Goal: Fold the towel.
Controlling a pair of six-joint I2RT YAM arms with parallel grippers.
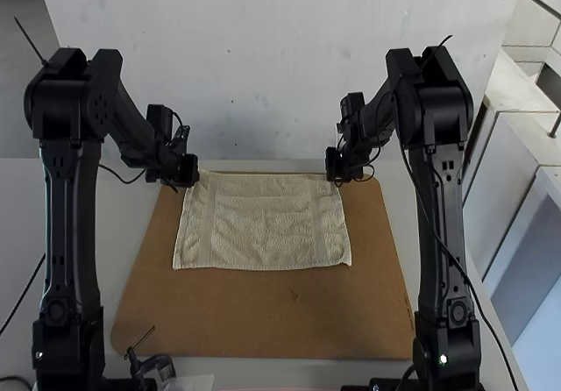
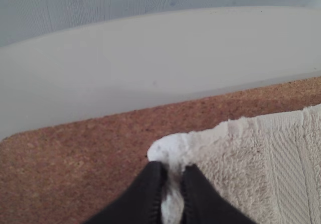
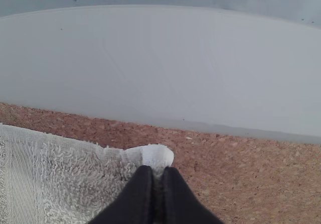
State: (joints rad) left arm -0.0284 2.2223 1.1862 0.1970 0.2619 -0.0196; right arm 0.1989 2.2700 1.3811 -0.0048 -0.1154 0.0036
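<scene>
Your left gripper [image 1: 190, 177] is clamped on the towel [image 1: 263, 226] at its far-left corner; your right gripper [image 1: 334, 174] pinches the far-right corner. You have the towel spread out on the brown board [image 1: 237, 316], along the far edge, near corners lying on the board.

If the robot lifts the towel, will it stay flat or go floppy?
Floppy, most likely: the towel looks like soft, looped cloth. It probably won't slip much, because it looks fuzzy. With the left gripper and right gripper at far corners, its near edge may hang.
</scene>
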